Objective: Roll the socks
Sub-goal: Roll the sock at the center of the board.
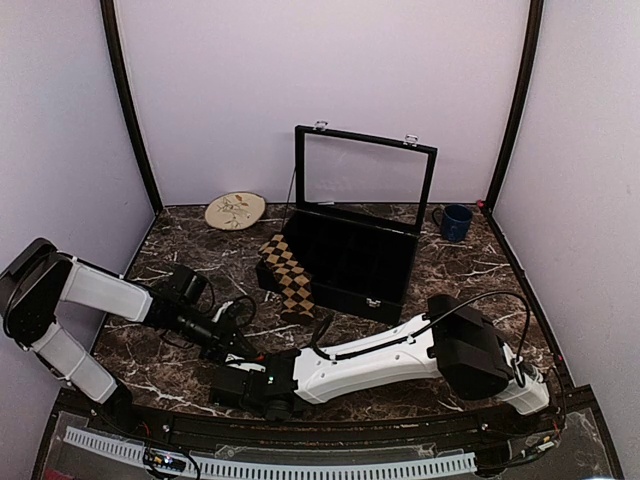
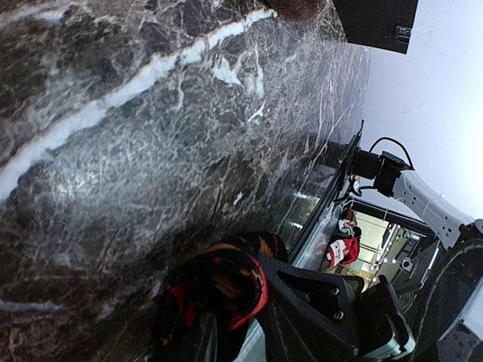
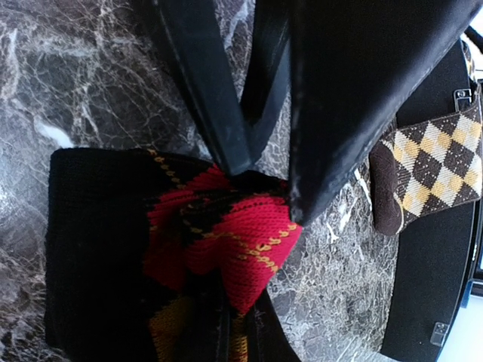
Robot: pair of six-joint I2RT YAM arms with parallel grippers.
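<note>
The red, orange and black sock (image 3: pixel 241 226) lies bunched on the marble near the front edge, and both grippers are at it. My right gripper (image 3: pixel 241 339) is shut on its folded red part. My left gripper (image 2: pixel 234 317) comes in from the opposite side, its fingers (image 3: pixel 219 98) still part open beside the sock (image 2: pixel 215 283). From above, the left gripper (image 1: pixel 240 350) and right gripper (image 1: pixel 228 385) meet and hide this sock. The tan-brown and black sock (image 1: pixel 288 275) hangs over the case's front left edge, apart from the grippers; the right wrist view catches it too, as a tan sock (image 3: pixel 441 162).
A black case (image 1: pixel 350 260) with its glass lid raised stands behind the socks at centre. A blue mug (image 1: pixel 457 222) sits at the back right and a round patterned plate (image 1: pixel 235 211) at the back left. The table's front rail runs just in front of the grippers.
</note>
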